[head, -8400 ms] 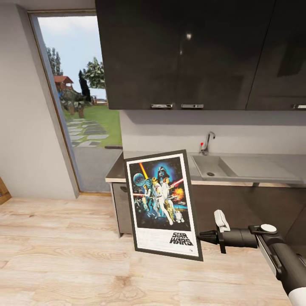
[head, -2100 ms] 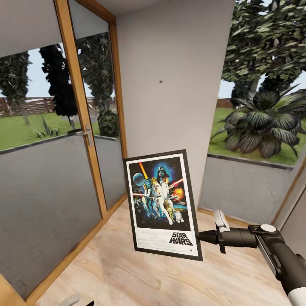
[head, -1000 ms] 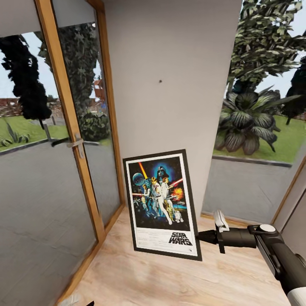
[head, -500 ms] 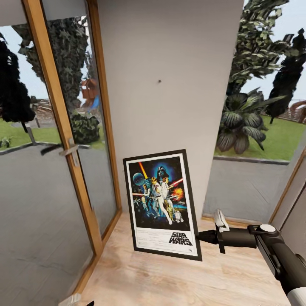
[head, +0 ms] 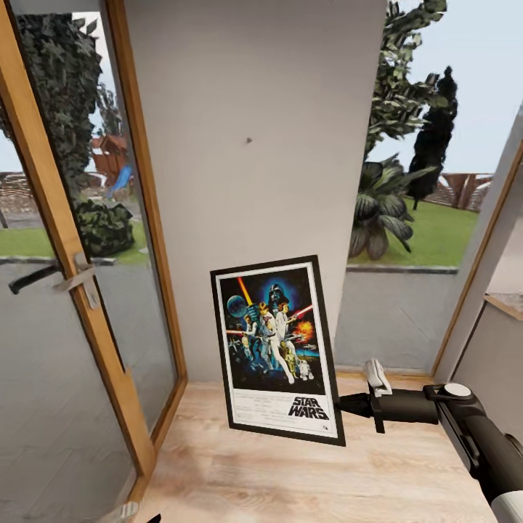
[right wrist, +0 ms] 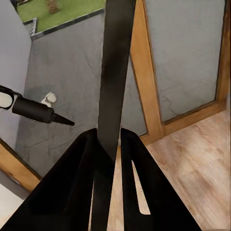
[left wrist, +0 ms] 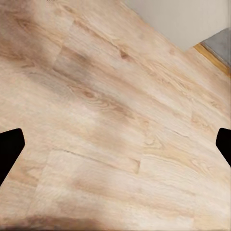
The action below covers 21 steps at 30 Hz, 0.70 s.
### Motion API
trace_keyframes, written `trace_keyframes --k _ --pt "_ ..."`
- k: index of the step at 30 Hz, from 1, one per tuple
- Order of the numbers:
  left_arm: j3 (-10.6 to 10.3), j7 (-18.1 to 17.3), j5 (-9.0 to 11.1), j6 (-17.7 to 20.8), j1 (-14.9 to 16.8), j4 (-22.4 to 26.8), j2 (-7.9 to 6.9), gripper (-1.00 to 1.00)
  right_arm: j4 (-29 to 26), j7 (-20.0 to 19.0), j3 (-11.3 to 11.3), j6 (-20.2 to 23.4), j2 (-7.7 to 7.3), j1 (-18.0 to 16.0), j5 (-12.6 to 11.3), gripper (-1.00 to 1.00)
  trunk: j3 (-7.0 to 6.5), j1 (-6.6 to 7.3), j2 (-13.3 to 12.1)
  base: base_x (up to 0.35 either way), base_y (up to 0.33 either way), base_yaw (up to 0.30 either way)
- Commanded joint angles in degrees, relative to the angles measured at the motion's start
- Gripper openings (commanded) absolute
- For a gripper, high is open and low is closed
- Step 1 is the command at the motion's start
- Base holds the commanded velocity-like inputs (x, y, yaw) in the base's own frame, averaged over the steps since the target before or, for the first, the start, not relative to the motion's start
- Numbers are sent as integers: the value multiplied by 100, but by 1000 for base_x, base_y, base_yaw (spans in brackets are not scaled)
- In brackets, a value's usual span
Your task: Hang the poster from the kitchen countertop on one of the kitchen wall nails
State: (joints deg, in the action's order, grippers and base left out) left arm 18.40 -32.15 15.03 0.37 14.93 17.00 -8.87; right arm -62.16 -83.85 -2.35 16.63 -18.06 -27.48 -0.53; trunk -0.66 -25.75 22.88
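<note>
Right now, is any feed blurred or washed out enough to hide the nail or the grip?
Head view: even light, sharp; the nail reads as a dark speck on the grey wall. Right wrist view: the right pincer is a dark silhouette clamping the poster edge-on. Left wrist view: floor slightly soft.

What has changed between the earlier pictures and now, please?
The robot has turned away from the countertop and sink: the head view now faces a grey wall between a glass door and a window, with a nail above. In the last seconds the view kept swinging, the nail drifting leftward. The poster stayed clamped by its edge in the right end effector, same pose. The left end effector hangs open over the floor.
</note>
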Motion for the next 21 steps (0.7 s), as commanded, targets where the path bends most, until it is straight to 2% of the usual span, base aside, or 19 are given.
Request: trace_keyframes --k 1,11,15,21 --pt "11 -27 26 1 1 -6 -1 100 2 -33 -2 77 2 -4 -8 -100 -2 -3 4 75 81 -291" --pt "14 -28 24 -11 1 -3 -1 100 -1 -34 -2 77 4 -3 -8 -100 -43 -3 4 18 19 -271" --pt "17 -27 23 -11 1 -3 -2 100 -2 -34 -2 77 2 -3 -8 -100 -48 -3 4 136 1 -75" --pt "22 -28 24 -4 1 -3 -5 100 -6 -34 -2 77 4 -3 -8 -100 -49 -3 4 297 5 -14"
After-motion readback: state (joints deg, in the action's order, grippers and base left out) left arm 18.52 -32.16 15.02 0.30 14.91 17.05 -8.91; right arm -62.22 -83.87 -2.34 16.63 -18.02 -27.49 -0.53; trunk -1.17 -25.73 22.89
